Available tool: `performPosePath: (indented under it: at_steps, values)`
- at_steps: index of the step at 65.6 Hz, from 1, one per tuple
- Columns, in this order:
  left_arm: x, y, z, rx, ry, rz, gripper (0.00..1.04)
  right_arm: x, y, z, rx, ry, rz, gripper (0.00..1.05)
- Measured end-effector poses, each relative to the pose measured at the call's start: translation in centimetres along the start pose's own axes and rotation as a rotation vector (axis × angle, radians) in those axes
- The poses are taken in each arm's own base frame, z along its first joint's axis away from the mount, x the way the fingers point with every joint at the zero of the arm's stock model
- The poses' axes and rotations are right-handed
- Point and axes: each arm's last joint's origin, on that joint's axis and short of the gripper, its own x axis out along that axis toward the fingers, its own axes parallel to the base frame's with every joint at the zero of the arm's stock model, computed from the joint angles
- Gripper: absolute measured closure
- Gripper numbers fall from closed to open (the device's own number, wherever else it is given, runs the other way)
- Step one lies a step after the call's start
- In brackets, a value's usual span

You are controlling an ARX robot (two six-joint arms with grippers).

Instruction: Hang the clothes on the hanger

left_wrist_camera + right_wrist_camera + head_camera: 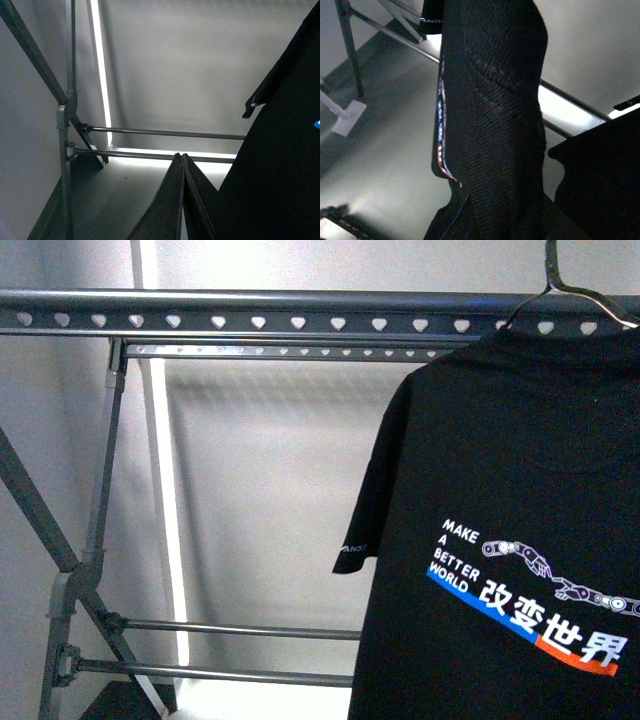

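Here: T-shirt (280, 165) just beside left fingers (167, 205), pressed together.

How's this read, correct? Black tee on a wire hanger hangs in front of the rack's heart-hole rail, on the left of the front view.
One error: the side. The black tee on its wire hanger hangs in front of the rack's heart-hole rail on the right of the front view, not the left. The front view shows it.
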Motion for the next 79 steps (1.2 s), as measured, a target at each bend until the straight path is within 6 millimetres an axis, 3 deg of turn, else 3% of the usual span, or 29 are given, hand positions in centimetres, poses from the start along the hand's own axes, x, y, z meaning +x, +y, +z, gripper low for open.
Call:
performPosePath:
  at_steps: [17, 53, 79]
  values:
    - [-2.9, 0.0, -1.9, 0.000, -0.007, 0.000, 1.01, 1.5, -2.5, 0.4, 0.285, -0.006, -0.022, 0.95]
    - [-6.8, 0.0, -4.4, 0.003, -0.019, 0.000, 1.01, 5.2, -7.1, 2.2, 0.506, -0.002, -0.122, 0.96]
    - [-8.0, 0.0, -4.2, 0.004, -0.032, 0.000, 1.01, 8.0, -7.0, 1.3, 0.541, 0.010, -0.126, 0.96]
